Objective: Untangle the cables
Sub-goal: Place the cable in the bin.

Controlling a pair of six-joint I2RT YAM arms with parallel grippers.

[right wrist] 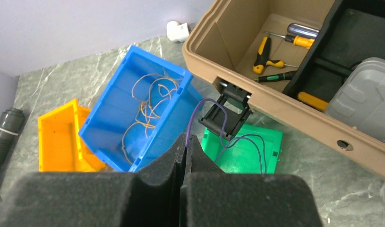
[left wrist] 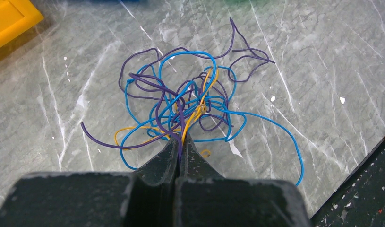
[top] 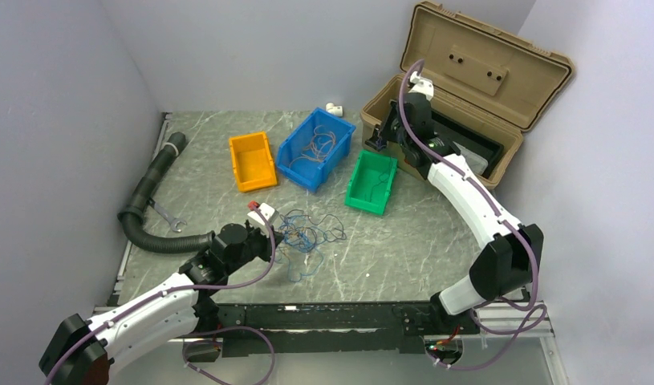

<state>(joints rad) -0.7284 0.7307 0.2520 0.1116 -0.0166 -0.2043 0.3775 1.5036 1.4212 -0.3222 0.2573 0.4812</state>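
Grey marbled tabletop point(top: 404, 249) makes the floor of a booth closed in by pale lilac walls point(top: 251, 56). On it sit an orange bin point(top: 253, 160), a blue bin point(top: 315, 148) with thin tan wires inside, a green bin point(top: 371, 183) and an open tan toolbox point(top: 484, 72) at the far right. A black hose point(top: 147, 216) curves along the left edge with a wrench point(top: 169, 216) beside it. The cables point(left wrist: 190, 104), blue, purple and yellow, lie knotted on the table near the front left. The left gripper point(left wrist: 181, 142) is closed, its tips pinching purple and yellow strands at the knot's near edge. The right gripper point(right wrist: 184, 144) is closed on a single purple wire point(right wrist: 188, 132), held up beside the toolbox, and the wire loops over the green bin.
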